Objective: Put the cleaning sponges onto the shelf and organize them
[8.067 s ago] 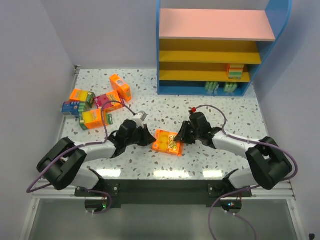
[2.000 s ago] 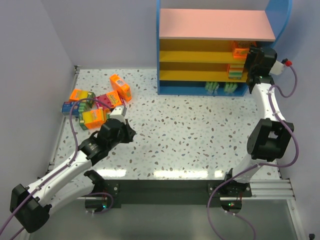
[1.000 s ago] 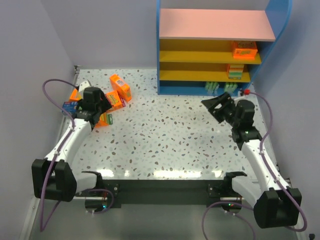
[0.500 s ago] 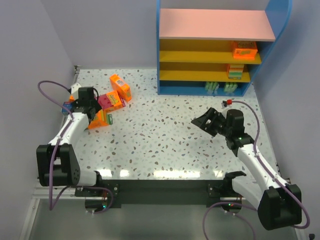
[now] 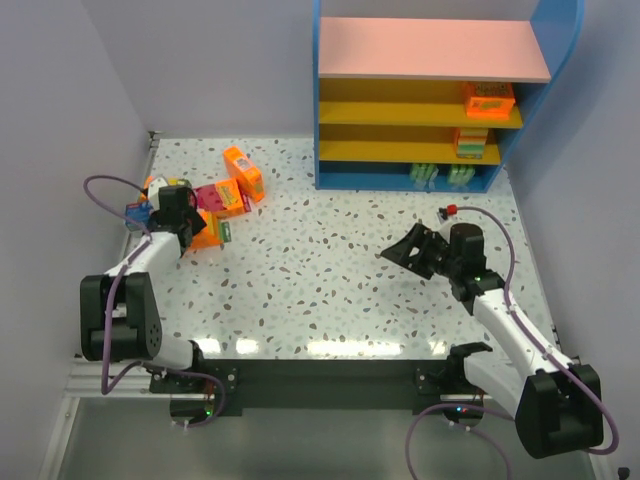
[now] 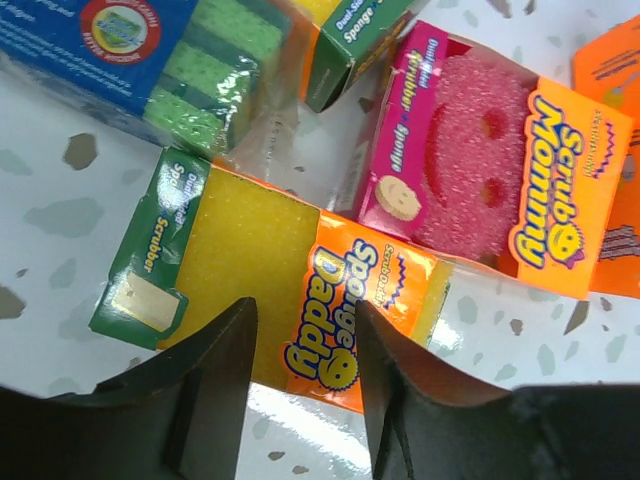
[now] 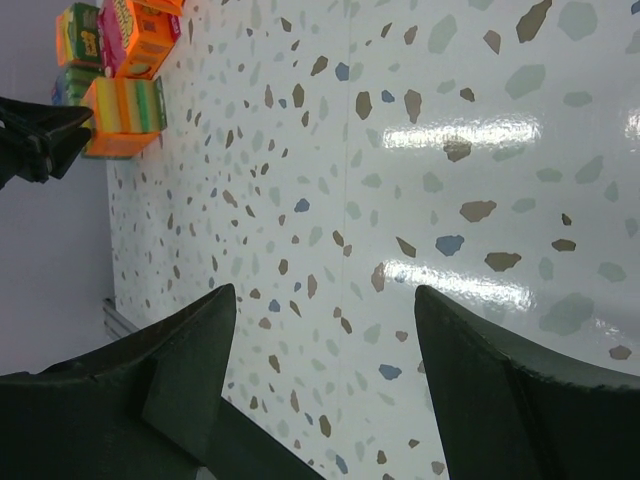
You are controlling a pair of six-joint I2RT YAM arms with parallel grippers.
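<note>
Several cleaning sponges lie in a pile at the table's left: an orange-and-yellow pack (image 5: 210, 232), a magenta pack (image 5: 222, 199), a tilted orange pack (image 5: 242, 172) and a blue pack (image 5: 137, 213). My left gripper (image 5: 188, 222) hangs right over the orange-and-yellow pack (image 6: 300, 270), open. Its fingers (image 6: 225, 360) straddle the pack's near edge, and the pack runs out past both of them. The magenta pack (image 6: 470, 170) lies just beyond. My right gripper (image 5: 408, 252) is open over bare table with nothing between its fingers (image 7: 470, 370). The shelf (image 5: 430, 50) stands at the back right.
On the shelf sit an orange pack (image 5: 488, 100) on the upper yellow tier, a stack (image 5: 470, 143) on the tier below, and green sponges (image 5: 425, 176) on the bottom. The right wrist view catches the distant pile (image 7: 125, 120) at its top left. Walls close in both sides.
My left gripper has slid closer onto the orange-and-yellow pack and its fingers have widened. The right arm drifted a little right over the table, still open.
</note>
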